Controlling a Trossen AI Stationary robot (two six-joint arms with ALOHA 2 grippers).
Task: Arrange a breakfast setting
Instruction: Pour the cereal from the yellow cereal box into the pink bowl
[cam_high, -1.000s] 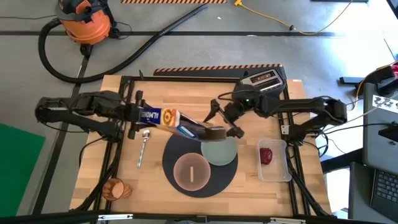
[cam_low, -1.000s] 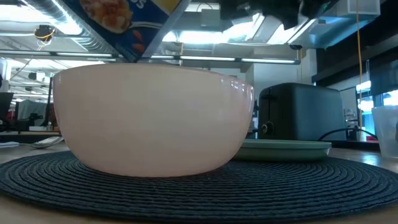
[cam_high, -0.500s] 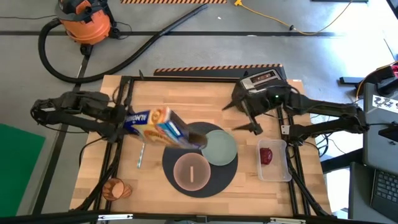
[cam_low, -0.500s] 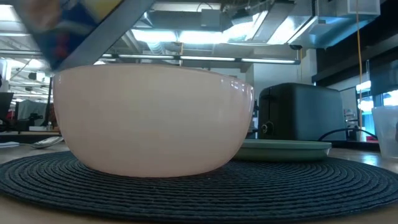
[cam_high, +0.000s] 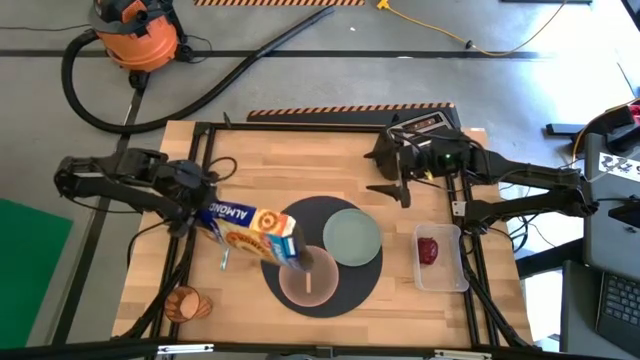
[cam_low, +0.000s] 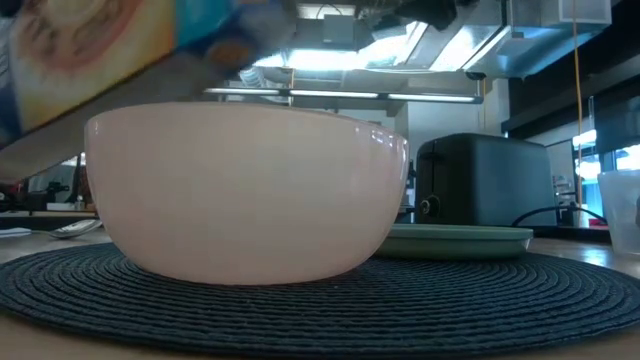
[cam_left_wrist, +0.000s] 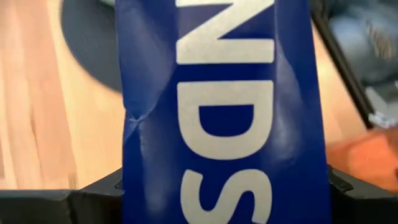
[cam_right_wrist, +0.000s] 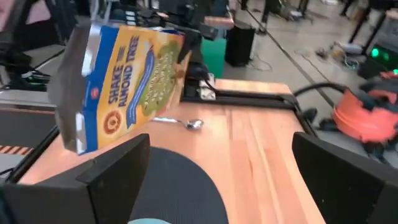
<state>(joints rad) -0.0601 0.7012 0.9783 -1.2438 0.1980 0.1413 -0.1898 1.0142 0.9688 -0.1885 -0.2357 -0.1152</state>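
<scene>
Pink, our one bowl (cam_high: 308, 277) sits on one mat (cam_high: 335, 296) beside one plate (cam_high: 352, 237). Our left gripper (cam_high: 203, 212) clamps one tilted cereal box (cam_high: 255, 231) over the bowl; our right gripper (cam_high: 392, 178), fingers spread, hovers by the toaster (cam_high: 425, 127).

In the left wrist view, the cereal box (cam_left_wrist: 217, 112) is cut off at the top and bottom, and only part of its white lettering is shown. In the low view, the box (cam_low: 110, 50) is blurred, and the bowl's (cam_low: 245, 190) inside is hidden.
</scene>
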